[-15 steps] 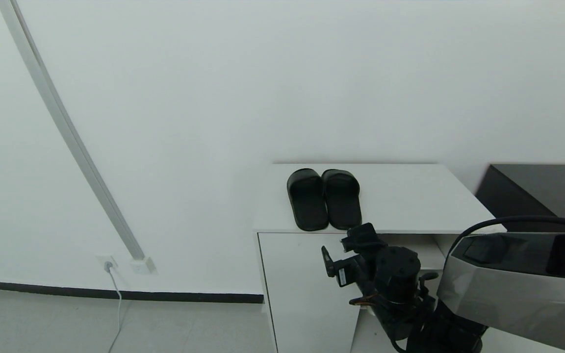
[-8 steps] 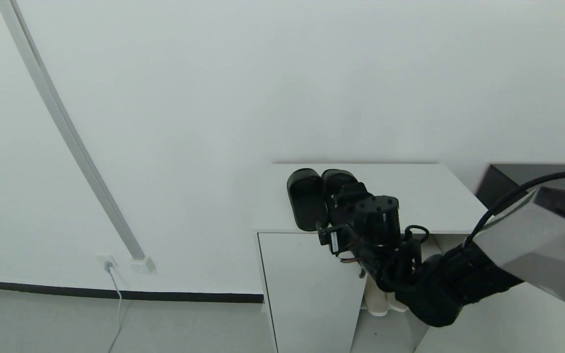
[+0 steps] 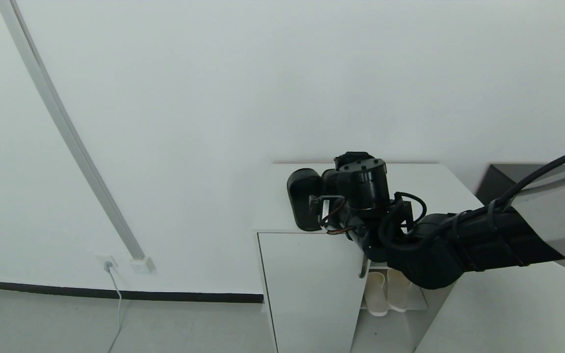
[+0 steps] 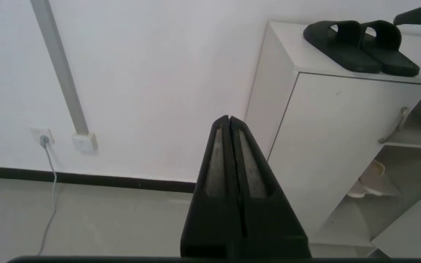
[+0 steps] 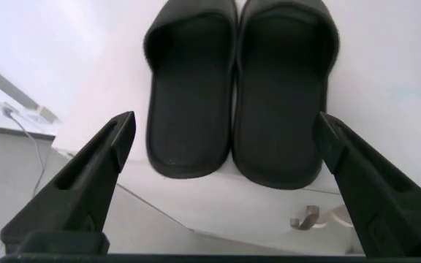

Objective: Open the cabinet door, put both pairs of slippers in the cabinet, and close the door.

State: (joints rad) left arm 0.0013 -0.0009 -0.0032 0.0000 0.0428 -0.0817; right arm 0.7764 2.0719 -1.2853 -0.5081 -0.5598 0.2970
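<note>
The right arm has come up since a second ago. Then its wrist hung in front of the cabinet's face, below the top edge. Now it reaches in from 4 o'clock with the forearm nearly level and the wrist over the cabinet top (image 3: 424, 196), hiding the right slipper of the black pair from the head view. The right gripper (image 5: 225, 120) is spread wide, one finger on each side of the black slippers (image 5: 236, 80), poised above their heel ends and holding nothing. The left gripper (image 4: 229, 124) is pressed shut on nothing, well apart from the cabinet and pointed toward the wall.

The right-hand door (image 3: 508, 314) stands open at 5 o'clock. With the arm lifted out of the way, the white slippers (image 3: 385, 291) now show on a low shelf inside, straight down at 6 o'clock from the wrist. The left door (image 3: 307, 284) is shut, its handle (image 3: 363, 267) at the inner edge.

The black slippers lie side by side, touching, on the 9 o'clock half of the cabinet top, heels at the front edge. Beyond, at 9 o'clock from the cabinet, a wall socket (image 3: 107, 264) with a cable sits low on the white wall.
</note>
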